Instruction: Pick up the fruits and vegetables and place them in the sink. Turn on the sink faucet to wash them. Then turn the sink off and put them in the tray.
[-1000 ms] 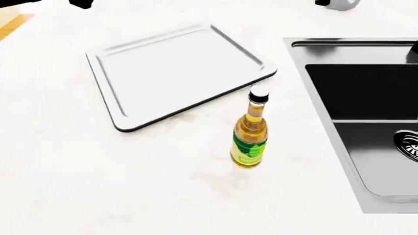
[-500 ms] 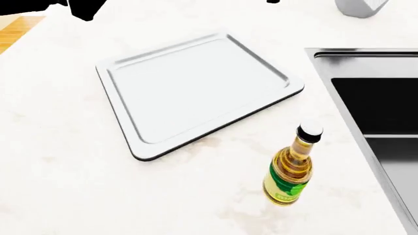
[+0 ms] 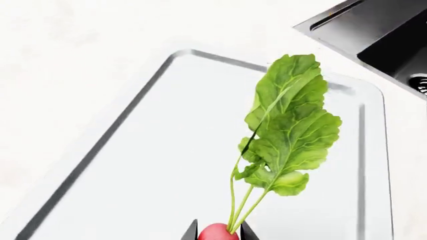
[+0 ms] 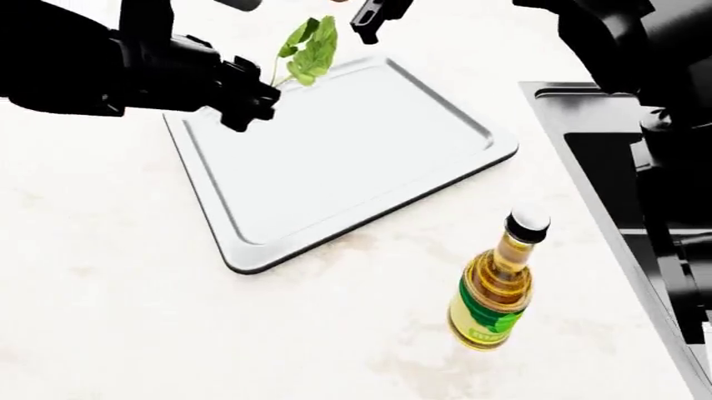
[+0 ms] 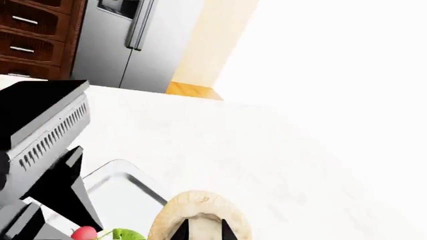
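My left gripper (image 3: 218, 227) is shut on the red radish (image 3: 218, 234), whose green leaves (image 3: 290, 125) stick out over the grey tray (image 3: 133, 175). In the head view the left gripper (image 4: 260, 92) hangs over the tray's (image 4: 333, 158) far left corner, with the leaves (image 4: 309, 43) pointing up. My right gripper (image 5: 202, 227) is shut on the tan mushroom (image 5: 200, 210). It hovers at the tray's far edge (image 4: 373, 18). The black sink (image 4: 606, 167) lies to the right, partly behind my right arm. The sink faucet is hidden.
An oil bottle (image 4: 495, 292) with a green label stands upright on the white counter between the tray and the sink. The right wrist view shows a steel fridge (image 5: 133, 40) and wooden drawers (image 5: 33, 35) beyond the counter. The sink's drain (image 3: 420, 82) shows at the frame edge.
Both arms have come into the head view over the tray's far end, the left with the radish. The tray and the bottle have stayed put since half a second ago.
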